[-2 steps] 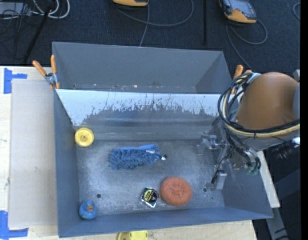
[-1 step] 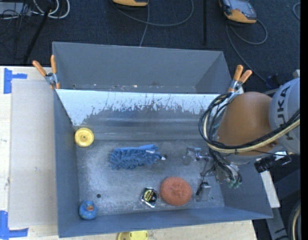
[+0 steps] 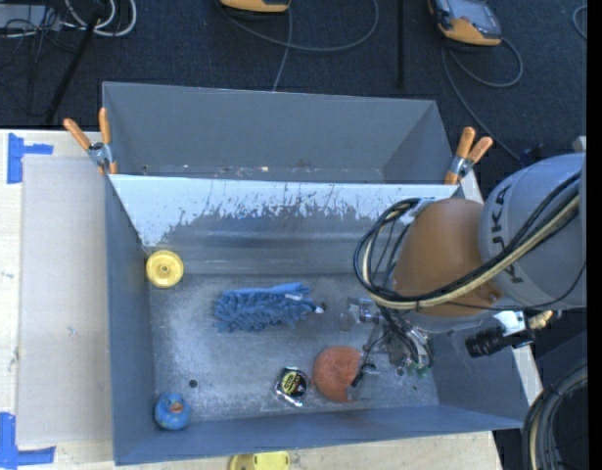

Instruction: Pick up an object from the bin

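My gripper (image 3: 367,360) is low in the bin's front right part, under the arm's orange cover and cables. It stands right at the right edge of a round orange-brown ball (image 3: 332,372) lying on the floor, and appears to touch it. A small black and yellow tape measure (image 3: 292,386) lies just left of the ball. Farther left and back, in the middle of the bin, lies a blue bristly brush-like thing (image 3: 261,306).
A yellow round disc (image 3: 164,268) sits near the left wall. A blue knob-like thing (image 3: 171,411) rests in the front left corner. The bin's right wall is close behind the gripper.
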Tool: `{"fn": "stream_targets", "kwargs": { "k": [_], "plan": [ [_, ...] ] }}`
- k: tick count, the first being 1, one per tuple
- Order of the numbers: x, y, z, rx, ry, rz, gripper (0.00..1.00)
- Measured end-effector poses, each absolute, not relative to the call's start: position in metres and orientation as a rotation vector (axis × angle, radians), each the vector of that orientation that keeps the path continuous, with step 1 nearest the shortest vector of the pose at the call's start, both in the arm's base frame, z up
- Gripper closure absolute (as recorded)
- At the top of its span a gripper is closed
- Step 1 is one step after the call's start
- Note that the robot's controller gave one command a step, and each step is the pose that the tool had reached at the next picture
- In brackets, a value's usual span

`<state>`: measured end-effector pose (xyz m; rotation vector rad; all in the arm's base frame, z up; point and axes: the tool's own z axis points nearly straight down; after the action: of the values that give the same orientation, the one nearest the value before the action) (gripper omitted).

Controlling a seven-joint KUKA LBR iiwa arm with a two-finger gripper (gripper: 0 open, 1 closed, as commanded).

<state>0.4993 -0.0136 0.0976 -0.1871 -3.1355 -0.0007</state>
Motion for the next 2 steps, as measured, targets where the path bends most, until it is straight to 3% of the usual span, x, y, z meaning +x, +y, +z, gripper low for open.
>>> {"fn": "stream_targets", "kwargs": {
  "k": [1, 2],
  "plan": [
    [0.472, 0.0014, 0.0706, -0.065, -3.138, 0.001, 1.0],
    [0.472, 0.0014, 0.0706, -0.065, -3.138, 0.001, 1.0]
  ]
}}
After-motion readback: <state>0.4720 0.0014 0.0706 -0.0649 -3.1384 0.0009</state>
